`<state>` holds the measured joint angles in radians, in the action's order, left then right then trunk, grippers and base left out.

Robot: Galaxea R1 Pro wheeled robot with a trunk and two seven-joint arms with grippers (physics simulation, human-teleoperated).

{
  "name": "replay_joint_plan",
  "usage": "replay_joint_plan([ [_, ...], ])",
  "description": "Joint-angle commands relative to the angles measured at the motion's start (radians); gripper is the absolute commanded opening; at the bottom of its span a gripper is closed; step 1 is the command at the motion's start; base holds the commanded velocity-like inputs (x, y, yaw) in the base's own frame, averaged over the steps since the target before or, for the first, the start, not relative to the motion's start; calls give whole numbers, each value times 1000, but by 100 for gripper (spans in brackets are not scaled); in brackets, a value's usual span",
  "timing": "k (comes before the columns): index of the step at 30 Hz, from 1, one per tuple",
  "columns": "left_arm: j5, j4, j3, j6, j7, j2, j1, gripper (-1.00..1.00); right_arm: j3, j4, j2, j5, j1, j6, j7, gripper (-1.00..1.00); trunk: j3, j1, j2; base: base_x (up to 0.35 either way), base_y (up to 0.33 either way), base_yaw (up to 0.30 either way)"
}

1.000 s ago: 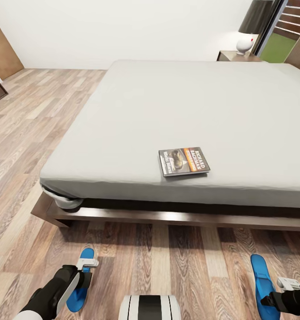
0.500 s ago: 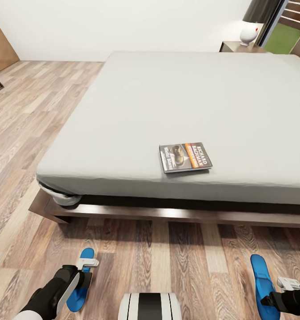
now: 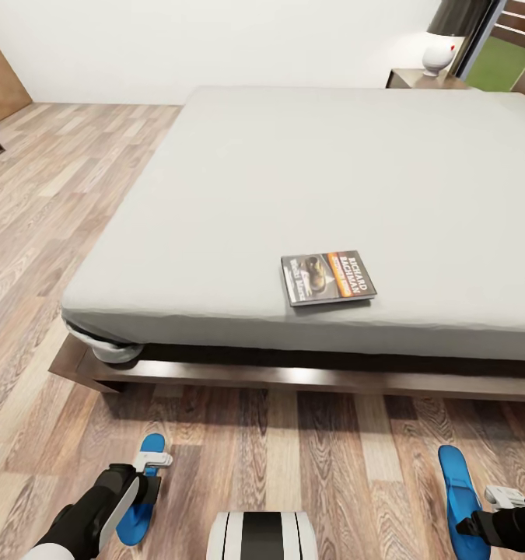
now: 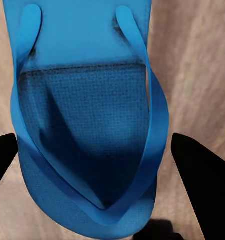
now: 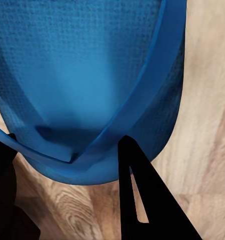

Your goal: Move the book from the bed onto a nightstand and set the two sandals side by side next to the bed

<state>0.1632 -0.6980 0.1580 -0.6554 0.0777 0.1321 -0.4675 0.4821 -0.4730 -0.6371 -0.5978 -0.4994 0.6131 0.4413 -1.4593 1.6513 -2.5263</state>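
Head view: the bed [image 3: 309, 194] takes up the centre and right of the frame, its grey mattress bare apart from the book [image 3: 327, 278], which lies flat near the lower edge of the mattress, slightly right of centre. The dark wooden frame runs across below it. At the upper right, a nightstand [image 3: 418, 78] stands beyond the far corner of the bed and bears a lamp [image 3: 441, 47] with a white base.

Above the plank floor [image 3: 293, 459] at the lower left is the left sandal [image 3: 143, 490], held and partly covered by the left gripper [image 3: 155, 460]. At the lower right is the right sandal [image 3: 458, 498], held by the right gripper [image 3: 502, 496]. The two sandals are well apart.

Left wrist view: the sandal [image 4: 87, 125] lies between two dark fingers [image 4: 202, 180] set wide, one to each side, the left one meeting its edge.

Right wrist view: one dark finger [image 5: 142, 200] overlaps the toe end of the sandal [image 5: 87, 75], and a second dark shape sits at the lower left corner. The gripper holds the sandal.
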Motion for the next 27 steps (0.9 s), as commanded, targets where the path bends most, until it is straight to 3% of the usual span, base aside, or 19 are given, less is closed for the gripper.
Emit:
replay_joint_plan([
  [1, 10, -1, 6, -2, 8, 1, 0, -100, 4, -1, -1, -3, -1, 3, 0, -100, -1, 0, 0, 39, 18, 0],
  [27, 10, -1, 7, 10, 10, 1, 0, -100, 4, -1, -1, -3, -1, 3, 0, -100, -1, 0, 0, 66, 71, 0],
])
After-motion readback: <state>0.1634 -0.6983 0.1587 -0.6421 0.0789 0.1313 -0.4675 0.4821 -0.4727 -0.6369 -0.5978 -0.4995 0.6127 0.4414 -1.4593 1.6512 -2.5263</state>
